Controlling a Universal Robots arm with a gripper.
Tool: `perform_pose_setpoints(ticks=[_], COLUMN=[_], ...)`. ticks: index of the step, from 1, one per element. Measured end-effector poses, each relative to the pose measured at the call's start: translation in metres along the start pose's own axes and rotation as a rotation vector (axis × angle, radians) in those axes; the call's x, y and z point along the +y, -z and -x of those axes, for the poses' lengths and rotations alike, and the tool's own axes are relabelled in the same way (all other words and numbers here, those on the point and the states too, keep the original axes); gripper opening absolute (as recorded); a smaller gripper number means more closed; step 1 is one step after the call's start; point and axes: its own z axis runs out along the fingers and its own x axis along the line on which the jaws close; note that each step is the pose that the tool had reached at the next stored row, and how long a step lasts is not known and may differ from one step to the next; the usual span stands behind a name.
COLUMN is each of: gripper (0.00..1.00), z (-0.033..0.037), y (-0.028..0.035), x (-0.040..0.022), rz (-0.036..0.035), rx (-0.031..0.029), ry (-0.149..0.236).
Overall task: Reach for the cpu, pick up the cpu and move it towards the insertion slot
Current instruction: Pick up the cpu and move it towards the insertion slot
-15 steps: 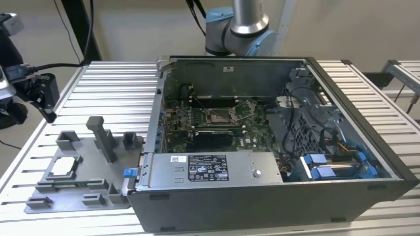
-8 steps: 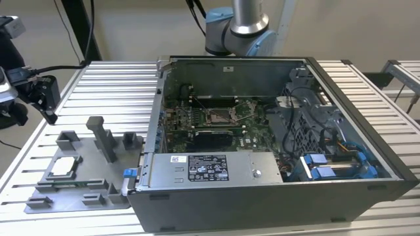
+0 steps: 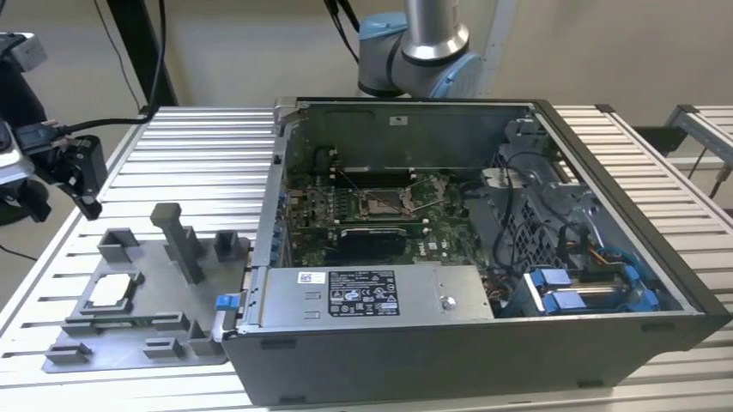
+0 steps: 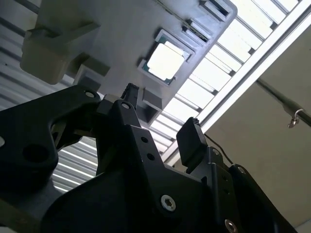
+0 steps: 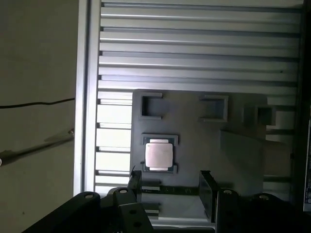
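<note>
The cpu (image 3: 109, 292) is a small silvery square lying flat in a recess of the grey tray (image 3: 126, 354), near the exterior view's left. Both wrist views show the cpu (image 4: 166, 62) (image 5: 158, 155) lying just beyond my fingertips. My gripper (image 3: 69, 182) hangs above the table at the exterior view's far left, behind the tray and apart from the chip. The gripper (image 4: 160, 110) (image 5: 170, 180) is open with nothing between its fingers. The insertion slot (image 3: 384, 204) is the metal-framed socket on the green board inside the open computer case.
The open computer case (image 3: 481, 343) takes up the middle and right of the slatted metal table (image 3: 189, 146), with a power supply (image 3: 366, 296) and cables inside. Grey posts (image 3: 184, 240) stand up from the tray. The arm's base (image 3: 418, 51) stands behind the case.
</note>
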Motion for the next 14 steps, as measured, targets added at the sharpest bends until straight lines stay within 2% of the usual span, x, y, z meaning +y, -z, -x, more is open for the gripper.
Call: perform_pose_setpoints(ticks=[14], gripper=[0.00], z=[0.0000], y=[-0.0095], x=[-0.0004], rz=[-0.0001], rx=[0.0000], ry=[0.000])
